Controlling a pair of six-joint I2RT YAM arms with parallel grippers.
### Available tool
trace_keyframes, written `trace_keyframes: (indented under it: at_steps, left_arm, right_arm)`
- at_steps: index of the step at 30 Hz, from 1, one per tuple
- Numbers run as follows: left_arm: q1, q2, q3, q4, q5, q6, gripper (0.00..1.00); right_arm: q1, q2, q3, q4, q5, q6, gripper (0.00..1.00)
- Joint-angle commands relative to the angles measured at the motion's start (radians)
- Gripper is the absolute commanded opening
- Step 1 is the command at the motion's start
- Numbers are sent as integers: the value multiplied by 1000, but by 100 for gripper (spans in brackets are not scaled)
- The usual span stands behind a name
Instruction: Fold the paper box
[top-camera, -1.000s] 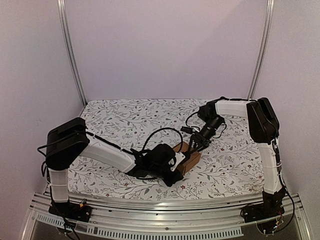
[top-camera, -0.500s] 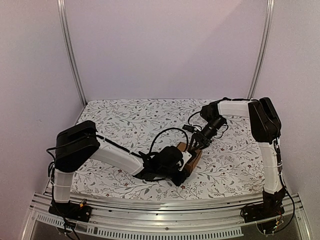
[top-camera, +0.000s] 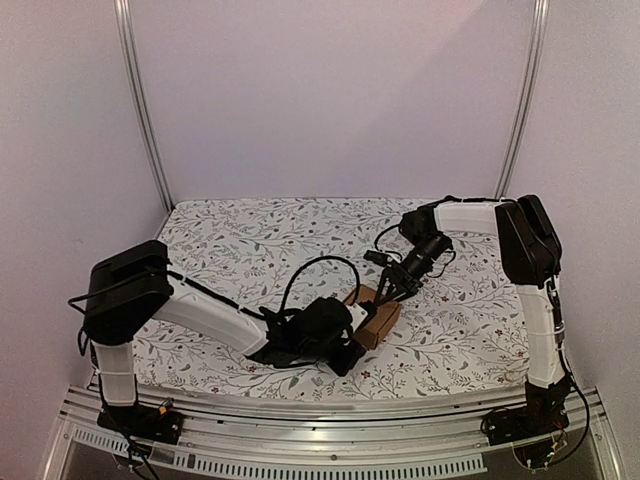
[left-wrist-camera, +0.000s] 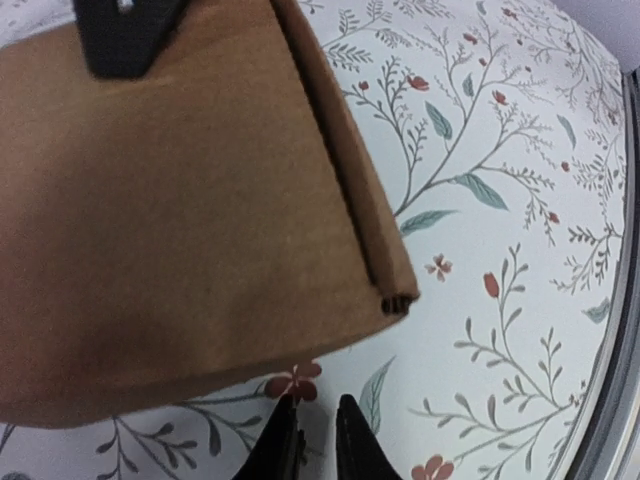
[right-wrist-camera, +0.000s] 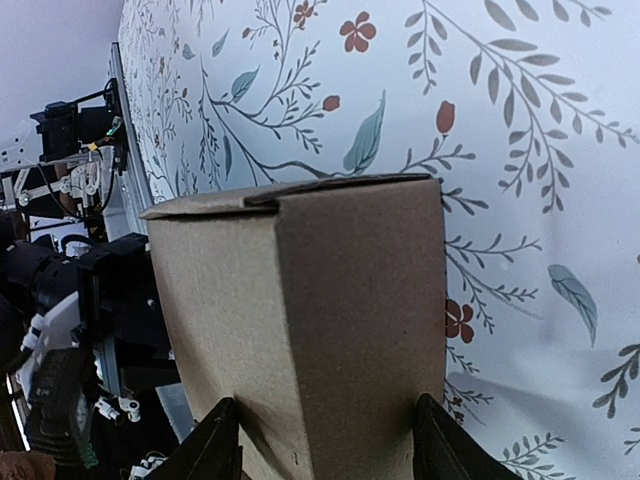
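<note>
The paper box (top-camera: 379, 319) is a small brown cardboard cube standing on the floral cloth near the table's middle. My right gripper (top-camera: 386, 294) reaches down to it from the back right and is shut on it. In the right wrist view its fingers (right-wrist-camera: 218, 445) press the two opposite sides of the box (right-wrist-camera: 300, 320). My left gripper (top-camera: 351, 343) sits low at the box's near left side. In the left wrist view its tips (left-wrist-camera: 312, 432) stand a narrow gap apart just short of the box (left-wrist-camera: 180, 220), with nothing between them. A folded flap edge (left-wrist-camera: 398, 300) shows at the box's corner.
The floral cloth (top-camera: 230, 250) covers the table. An aluminium rail (top-camera: 330, 415) runs along the near edge. Two metal posts (top-camera: 140, 110) stand at the back corners, and pale walls enclose the sides. The table's near edge lies close in the left wrist view.
The left arm pushed in toward the box and then drew back a little to the left. Its jaws closed and have parted slightly again. The right gripper kept its hold.
</note>
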Motion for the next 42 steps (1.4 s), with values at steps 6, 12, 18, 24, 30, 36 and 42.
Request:
trace_keyframes:
  at_steps: [6,12,18,24,30,36,42]
  left_arm:
    - [7,-361,-195,-312,42,111,24]
    - [156,-312,-190,-332,39,102,1]
    - [182,-246,-142,-286,71,143,0]
    - [181,-159,-67,-275,167,137,0]
    - [186,-90,-29,-218,139,135,0]
    - [193,-12,-29,-41,48,68,0]
    - [196,34,-40,81,3,55,0]
  right_arm:
    - [10,54,27,-79,6,-8,57]
    - [9,52,24,-83,13,-15,57]
    - [10,48,24,-82,16,-14,57]
    - [9,53,22,-82,12,-13,57]
    - [9,59,19,-87,-14,-19,56]
    - [12,77,23,-112,-69,-39,55]
    - [12,91,34,-129,-83,-54,53]
